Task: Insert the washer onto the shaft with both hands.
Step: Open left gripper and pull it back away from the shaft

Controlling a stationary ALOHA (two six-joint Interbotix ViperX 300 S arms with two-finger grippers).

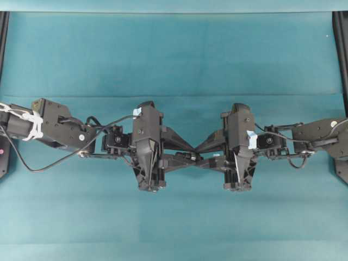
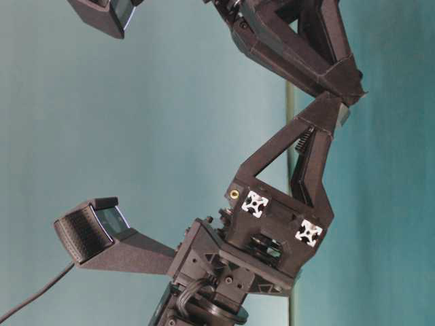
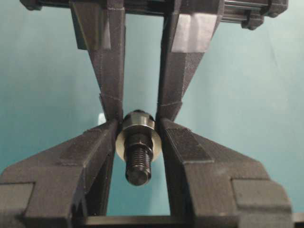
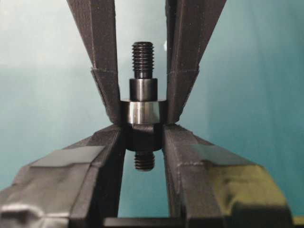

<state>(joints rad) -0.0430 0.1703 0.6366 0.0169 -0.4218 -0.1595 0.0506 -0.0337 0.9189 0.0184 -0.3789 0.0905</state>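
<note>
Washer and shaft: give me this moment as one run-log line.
phase: insertion | washer: on shaft, held by left gripper | right gripper: shut on shaft | grippers tip to tip above table

A polished silvery metal washer [image 3: 138,141] is seen on a dark, smooth metal shaft [image 4: 143,102] with threaded ends. Matt, grainy black plastic fingers [image 3: 183,80] are shown against teal cloth [image 1: 174,54].

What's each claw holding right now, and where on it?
The left claw pinches the washer by its outer rim. The right claw clamps the shaft at its thick middle section.
</note>
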